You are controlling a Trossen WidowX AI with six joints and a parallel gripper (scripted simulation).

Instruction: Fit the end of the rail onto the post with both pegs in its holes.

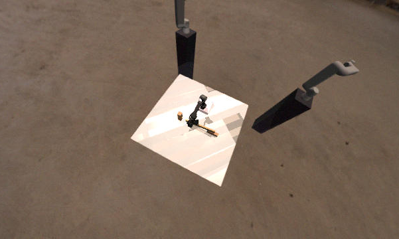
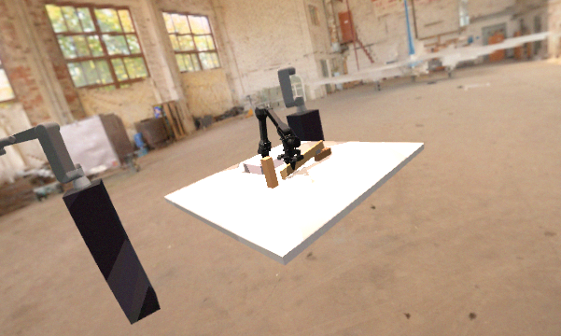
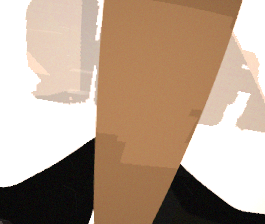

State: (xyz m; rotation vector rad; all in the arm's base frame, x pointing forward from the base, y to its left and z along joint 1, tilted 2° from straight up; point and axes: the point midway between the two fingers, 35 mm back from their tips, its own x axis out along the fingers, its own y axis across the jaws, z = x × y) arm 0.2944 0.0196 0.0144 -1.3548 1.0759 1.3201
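Note:
The long wooden rail [image 1: 206, 129] [image 2: 303, 159] [image 3: 163, 96] runs across the white table [image 1: 186, 156] [image 2: 285, 219] [image 3: 10, 129]. Its far end is at the low footboard block [image 1: 216, 133] [image 2: 325, 153]. Its near end is close beside the short wooden post [image 1: 180, 115] [image 2: 269, 172], apart from it. My gripper [image 1: 192, 123] [image 2: 291, 159] [image 3: 127, 140] is shut on the rail near that near end, with a black finger on each side in the wrist view. The pegs and the holes are too small to make out.
Two dark camera stands with grey arms are near the table: one [image 1: 186, 50] [image 2: 304, 124] at its far edge, one [image 1: 282, 111] [image 2: 109, 247] off to the side. The arm's base [image 1: 206, 107] [image 2: 254, 167] sits on the table behind the post.

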